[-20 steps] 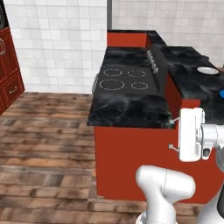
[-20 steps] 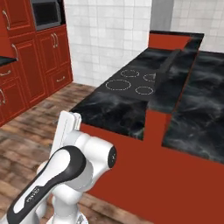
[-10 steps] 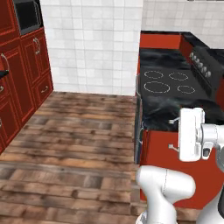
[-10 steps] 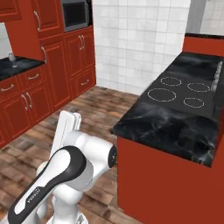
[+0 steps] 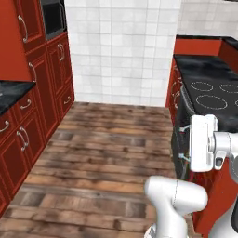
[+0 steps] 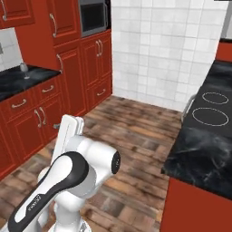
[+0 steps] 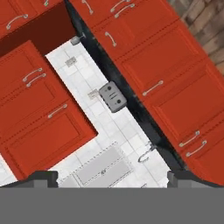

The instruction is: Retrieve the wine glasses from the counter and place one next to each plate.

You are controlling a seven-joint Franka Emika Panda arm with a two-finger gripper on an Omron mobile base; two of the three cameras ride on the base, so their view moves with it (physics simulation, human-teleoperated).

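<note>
My gripper [image 7: 116,178] is open, its two dark fingertips [image 7: 42,176] wide apart with nothing between them. It looks across at a black marble counter [image 7: 131,106] over red cabinets. A small greyish glass-like thing [image 6: 23,68] stands on that counter [image 6: 27,78] at the left; it may be one of the wine glasses but is too small to tell. In the hand view a small grey thing [image 7: 75,40] sits at the counter's far end. The plates are out of view.
A grey toaster [image 7: 113,97] and a sink faucet [image 7: 146,153] are on the counter. The island with the stove [image 5: 211,93] stands close on my right, also in the right base view [image 6: 208,113]. Tall red cabinets with a built-in oven [image 5: 52,18] line the left; wooden floor [image 5: 107,148] lies between.
The whole picture has shifted: the base has turned left, so the island and stove slid to the right and the red cabinet wall came into view. The gripper stays open.
</note>
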